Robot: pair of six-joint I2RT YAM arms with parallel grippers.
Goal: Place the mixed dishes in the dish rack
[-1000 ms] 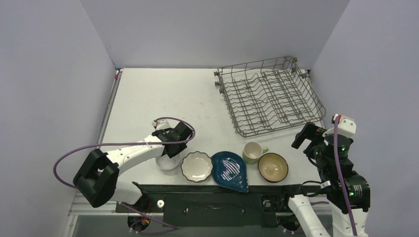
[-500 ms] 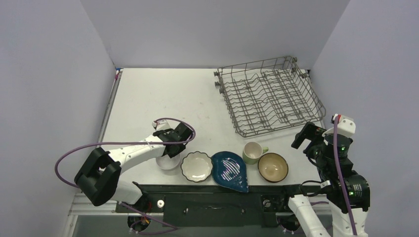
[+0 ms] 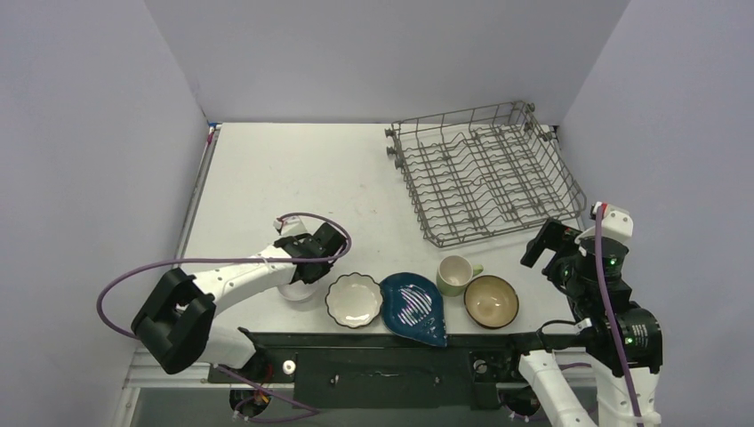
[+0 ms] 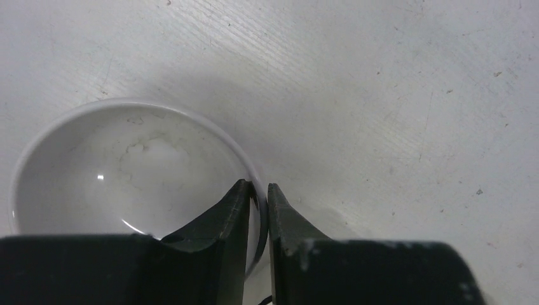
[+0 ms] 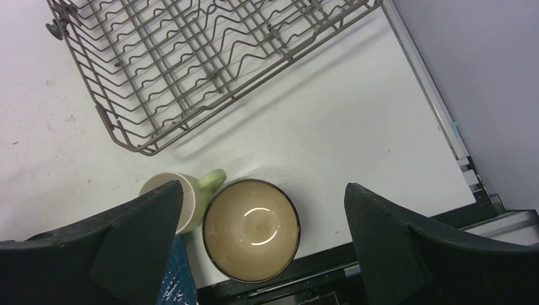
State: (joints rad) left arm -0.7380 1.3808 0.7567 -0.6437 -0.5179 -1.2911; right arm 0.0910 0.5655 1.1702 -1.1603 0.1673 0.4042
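The small white bowl (image 3: pixel 297 290) sits at the left end of a row of dishes near the front edge. My left gripper (image 3: pixel 303 268) is shut on its rim; in the left wrist view one finger is inside the bowl (image 4: pixel 121 171) and one outside, the gripper (image 4: pixel 257 190) pinching the thin wall. To the right lie the white scalloped plate (image 3: pixel 354 300), the blue striped leaf dish (image 3: pixel 414 307), the pale green mug (image 3: pixel 454 275) and the brown bowl (image 3: pixel 491 301). My right gripper (image 3: pixel 545 244) hangs open and empty, above and to the right of the brown bowl (image 5: pixel 251 229). The grey wire dish rack (image 3: pixel 485 173) holds no dishes.
The rack's near corner (image 5: pixel 136 146) lies close behind the mug's handle (image 5: pixel 211 180). A black rail (image 3: pixel 373 342) runs along the table's front edge just below the dishes. Purple walls close in the table on the left, back and right.
My left jaws have closed onto the white bowl's rim. The right arm has shifted very slightly, its jaws still wide.
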